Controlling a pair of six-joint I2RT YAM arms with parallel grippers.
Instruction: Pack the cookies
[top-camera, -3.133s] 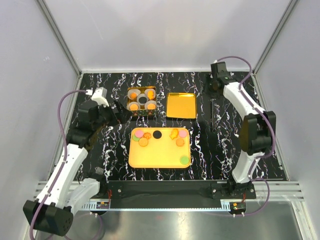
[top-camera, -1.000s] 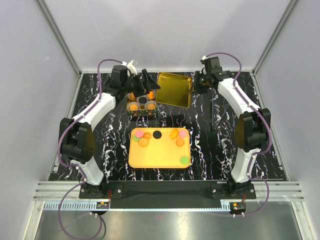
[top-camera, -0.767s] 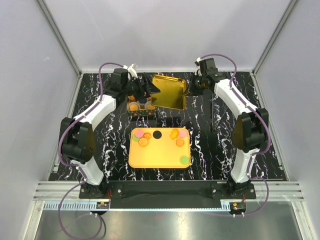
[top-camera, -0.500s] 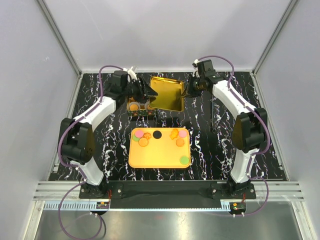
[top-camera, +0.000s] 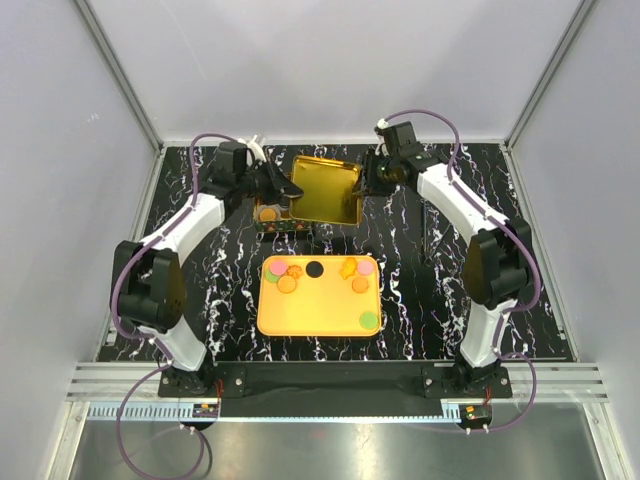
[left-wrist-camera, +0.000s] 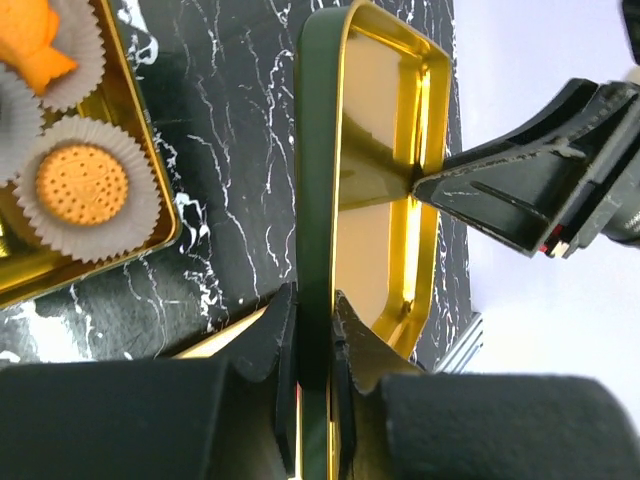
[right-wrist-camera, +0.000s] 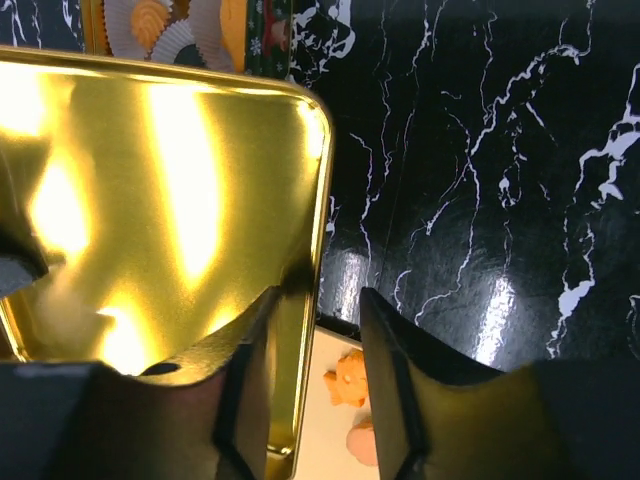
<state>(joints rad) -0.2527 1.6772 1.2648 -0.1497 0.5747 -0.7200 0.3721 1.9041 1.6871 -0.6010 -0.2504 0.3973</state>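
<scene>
We see the gold lid (top-camera: 325, 190) held up off the tabletop (top-camera: 420, 300) at the far side, tilted, with its shiny hollow side turned towards the overhead camera. The left jaws are clamped on the rim of its left edge, one finger on the dark outer face and one on the gold inner face. The right jaws are partly open around the rim of the opposite edge. From the left wrist we see them narrowing to a point on that rim, and from the right wrist we see the rim running between the two fingers. Just below the lid and partly covered by it in the overhead view sits the open tin (top-camera: 278, 226), lined with white paper cups (left-wrist-camera: 140, 205). Some cookies (left-wrist-camera: 85, 185) already lie in those cups: a round orange one and, next to it, a yellow-orange fish shape (left-wrist-camera: 35, 50). The other cookies lie loose on the yellow tray (top-camera: 310, 315), nearer to the arm bases than the tin. Most are strung along the tray's far edge, among them a black disc (top-camera: 314, 268), while a single green disc (top-camera: 368, 320) lies apart near the tray's near right corner.
</scene>
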